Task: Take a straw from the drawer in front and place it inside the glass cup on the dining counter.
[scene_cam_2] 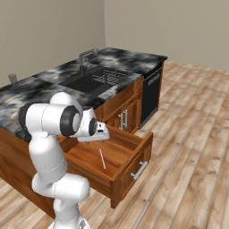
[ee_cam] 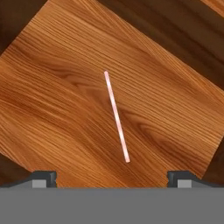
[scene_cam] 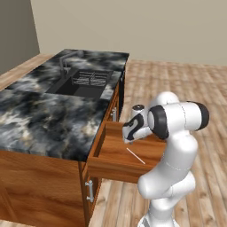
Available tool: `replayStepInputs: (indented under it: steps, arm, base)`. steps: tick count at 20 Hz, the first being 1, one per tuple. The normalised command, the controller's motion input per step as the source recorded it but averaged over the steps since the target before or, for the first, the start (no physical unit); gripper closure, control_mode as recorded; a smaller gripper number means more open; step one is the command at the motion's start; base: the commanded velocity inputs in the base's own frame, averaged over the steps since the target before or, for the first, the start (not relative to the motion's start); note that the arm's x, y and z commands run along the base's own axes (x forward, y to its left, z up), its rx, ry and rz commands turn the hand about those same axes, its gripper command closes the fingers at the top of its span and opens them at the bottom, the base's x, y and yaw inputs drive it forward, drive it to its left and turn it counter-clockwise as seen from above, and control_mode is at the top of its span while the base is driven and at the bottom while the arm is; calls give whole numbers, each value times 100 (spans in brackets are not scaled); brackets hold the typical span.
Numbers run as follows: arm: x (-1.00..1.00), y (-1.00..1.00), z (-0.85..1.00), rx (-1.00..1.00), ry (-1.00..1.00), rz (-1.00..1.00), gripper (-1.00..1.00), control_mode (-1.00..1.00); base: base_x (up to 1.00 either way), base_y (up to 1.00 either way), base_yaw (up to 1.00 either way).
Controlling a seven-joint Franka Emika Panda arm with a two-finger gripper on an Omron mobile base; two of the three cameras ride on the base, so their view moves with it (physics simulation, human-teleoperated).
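We observe the straw [ee_cam: 116,116] lying flat on the floor of the open drawer [scene_cam: 116,166], directly below the claw [ee_cam: 112,178]. Its jaws stand fully apart, empty. The straw's long axis runs nearly crosswise to the jaw line.

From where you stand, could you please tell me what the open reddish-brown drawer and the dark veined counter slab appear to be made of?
The reddish-brown drawer looks like varnished wood: flowing grain lines cover its floor, with a slight sheen. The black-and-grey counter slab looks like polished marble, going by its whitish cloudy veins, though it could be another stone.
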Motion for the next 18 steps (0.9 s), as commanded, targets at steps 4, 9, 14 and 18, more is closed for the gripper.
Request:
replayStepInputs:
  steps: [4,9,14,18]
  arm:
    - [24,0,-32,0,0,0,-100,-100]
    - [30,0,-31,1,0,0,-100,-100]
    - [31,0,-34,1,1,0,-100,-100]
    - [32,0,-36,0,1,0,-100,-100]
  base:
    - [0,0,0]
    - [0,0,0]
    - [0,0,0]
    - [0,0,0]
